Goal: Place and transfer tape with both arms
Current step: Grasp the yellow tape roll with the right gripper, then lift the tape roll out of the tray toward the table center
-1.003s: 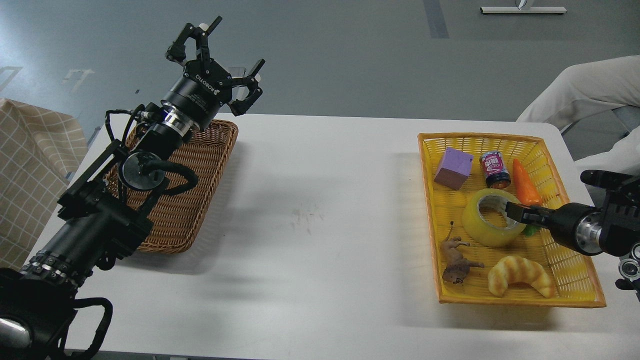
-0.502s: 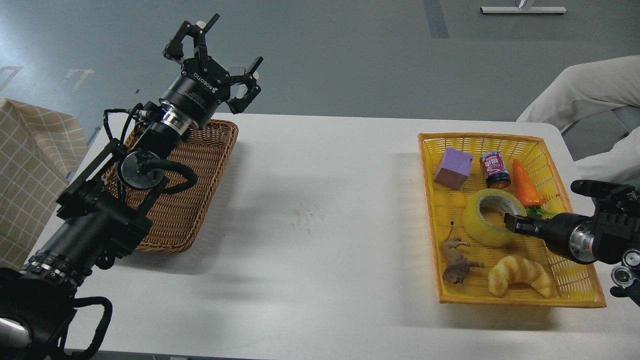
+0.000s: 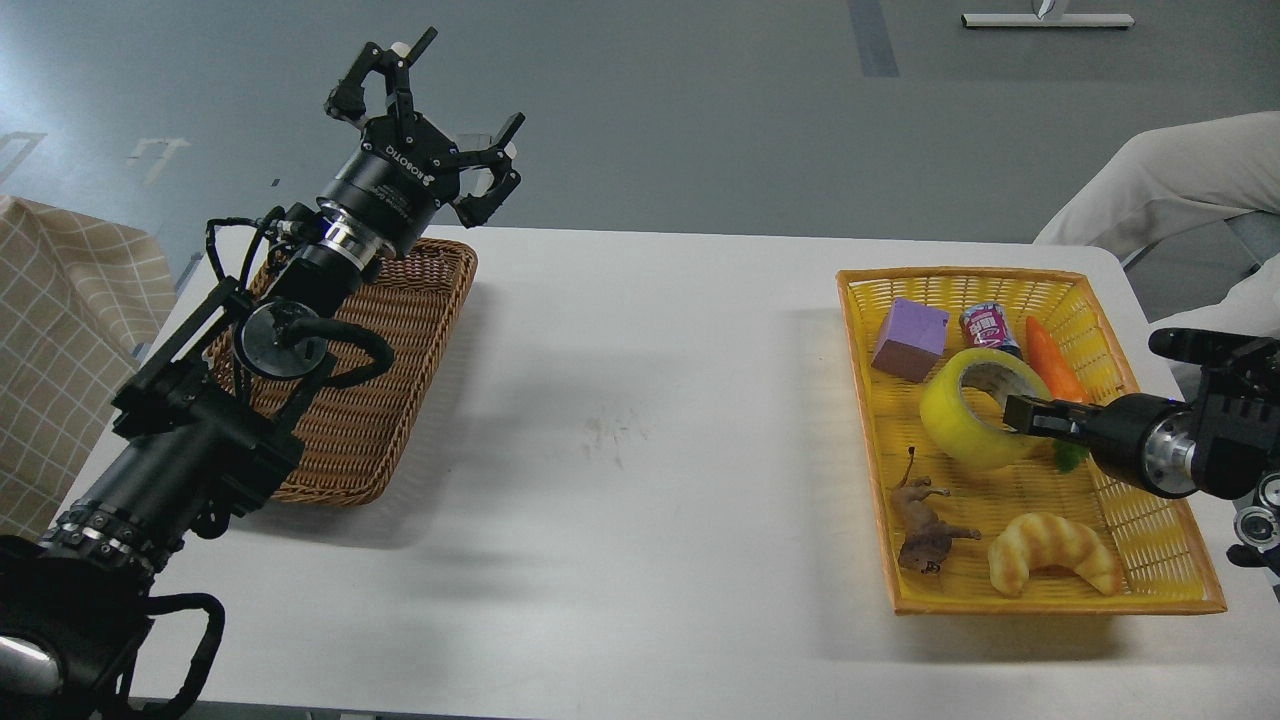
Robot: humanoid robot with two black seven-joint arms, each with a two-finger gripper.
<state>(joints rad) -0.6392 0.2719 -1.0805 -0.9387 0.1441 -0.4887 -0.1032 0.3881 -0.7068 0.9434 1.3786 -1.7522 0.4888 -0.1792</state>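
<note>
The yellow tape roll point(image 3: 955, 420) with its pale core is held tilted in the yellow basket point(image 3: 960, 273) at the right of the table. My right gripper point(image 3: 1020, 412) comes in from the right and is shut on the roll's right wall, one finger inside the core. My left gripper point(image 3: 430, 95) is open and empty, raised high above the far end of the brown wicker basket point(image 3: 390, 380) at the left.
The yellow basket also holds a purple block point(image 3: 908, 338), a small can point(image 3: 985, 325), a carrot point(image 3: 1050, 360), a croissant point(image 3: 1055, 550) and a toy animal point(image 3: 925, 525). A person in white point(image 3: 1170, 180) sits at the far right. A checked cloth point(image 3: 60, 330) hangs at the left.
My right gripper has closed on the tape and tilted it and moved it slightly back, so it now overlaps the can. The yellow basket shifted a little. The left arm barely moved.
</note>
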